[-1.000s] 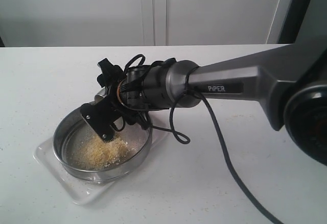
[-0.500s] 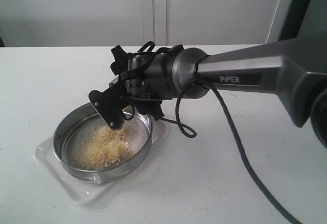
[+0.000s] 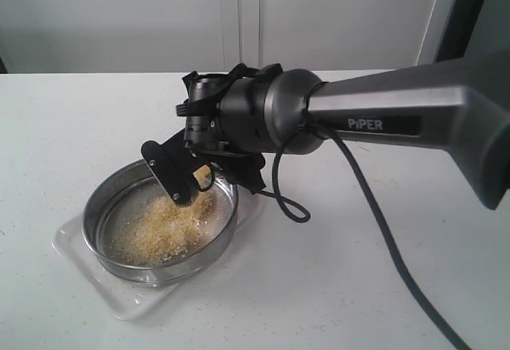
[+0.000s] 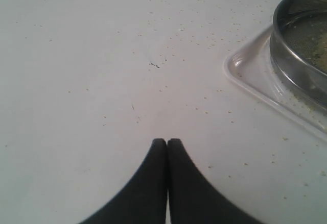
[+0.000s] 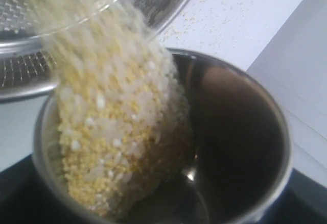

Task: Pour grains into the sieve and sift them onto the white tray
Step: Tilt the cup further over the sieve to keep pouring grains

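Observation:
The sieve [image 3: 119,206] sits on the white tray [image 3: 76,256] at the left of the table, with a heap of yellow and whitish grains [image 3: 159,230] on its mesh. My right gripper [image 3: 179,176] hangs over the sieve's far right rim, shut on a small steel cup [image 5: 240,132] that is tipped over. Grains [image 5: 112,132] slide out of the cup in a blurred stream toward the sieve's mesh [image 5: 20,76]. My left gripper [image 4: 167,142] is shut on nothing, low over bare table beside the tray's corner [image 4: 240,71] and the sieve's wall [image 4: 291,45].
The white table [image 3: 335,286] carries scattered stray grains [image 4: 214,40]. A black cable [image 3: 287,206] loops down from the right arm close to the sieve's rim. A pale wall stands behind the table's far edge.
The right gripper has risen and shifted right over the sieve while tipping the cup further. The heap in the sieve has spread toward the far right side.

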Robot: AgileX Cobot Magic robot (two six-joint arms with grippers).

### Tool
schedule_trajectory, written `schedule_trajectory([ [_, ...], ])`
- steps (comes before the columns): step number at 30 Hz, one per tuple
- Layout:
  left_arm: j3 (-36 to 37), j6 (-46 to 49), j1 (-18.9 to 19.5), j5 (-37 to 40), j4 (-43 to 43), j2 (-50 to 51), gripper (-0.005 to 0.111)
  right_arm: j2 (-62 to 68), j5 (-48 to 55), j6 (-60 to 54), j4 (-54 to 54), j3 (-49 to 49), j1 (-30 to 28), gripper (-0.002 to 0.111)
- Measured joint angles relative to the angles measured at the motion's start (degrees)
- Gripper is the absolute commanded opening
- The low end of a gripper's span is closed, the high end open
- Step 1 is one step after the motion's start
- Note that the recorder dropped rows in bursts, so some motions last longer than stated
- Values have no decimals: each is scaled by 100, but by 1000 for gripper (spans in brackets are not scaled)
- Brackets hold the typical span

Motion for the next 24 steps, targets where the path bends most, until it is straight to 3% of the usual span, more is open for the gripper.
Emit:
schedule_trajectory([
  [13,0,0,0,0,0,0,0,-376,443,-1271,1359,0,76,0],
  [24,0,0,0,0,0,0,0,-385,443,-1391,1855,0,176,0],
])
